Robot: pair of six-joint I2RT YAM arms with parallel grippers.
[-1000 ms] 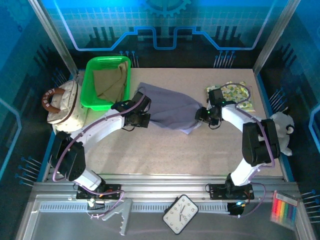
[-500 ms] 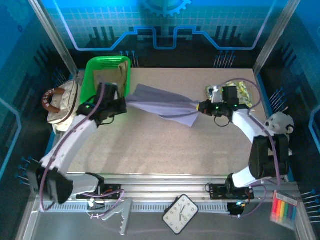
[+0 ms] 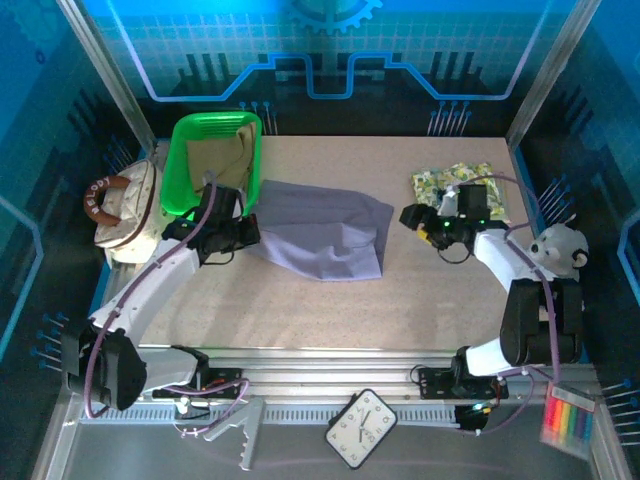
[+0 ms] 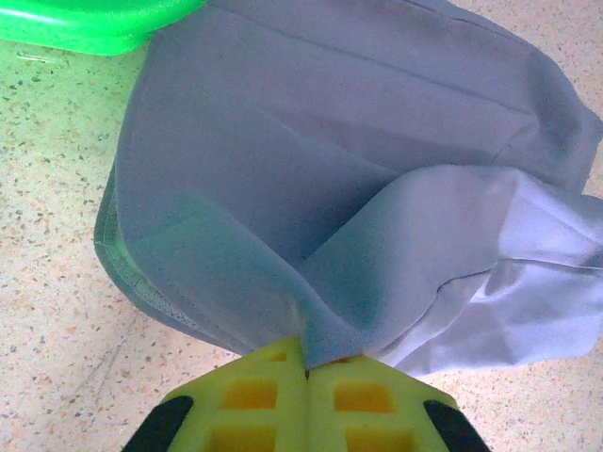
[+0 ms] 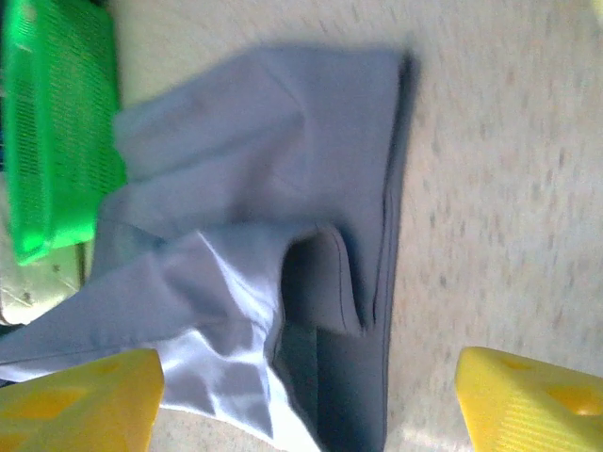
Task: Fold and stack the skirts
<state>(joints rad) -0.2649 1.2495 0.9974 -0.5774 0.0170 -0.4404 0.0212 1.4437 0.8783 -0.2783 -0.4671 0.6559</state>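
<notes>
In the middle of the table (image 3: 330, 310), the lavender skirt (image 3: 320, 235) lies spread and rumpled, its left edge just beside the green basket (image 3: 176, 165). From overhead, the left gripper (image 3: 245, 232) sits at that left edge and the right gripper (image 3: 408, 215) stands just off the skirt's right corner, apart from the cloth.

The left wrist view gives what the overhead cannot: the left gripper's (image 4: 306, 363) 2 yellow pads (image 4: 254, 400) are pressed together on a pinched peak of the lavender skirt (image 4: 330, 188), folds fanning away from the pinch, with the basket's (image 4: 85, 24) rim at the upper left.

The right wrist view settles the other hand: the right gripper's (image 5: 303, 395) 2 pads (image 5: 80, 400) stand wide apart with nothing clamped, and the lavender skirt (image 5: 283, 188) lies flat beyond them, a paler inner layer turned up near the left pad, the basket (image 5: 57, 132) past it.

The overhead view also places the other 2 skirts. The khaki skirt (image 3: 222, 160) is bunched inside the basket, and the yellow-green printed skirt (image 3: 440, 182) lies at the far right of the table, partly under the right arm.
</notes>
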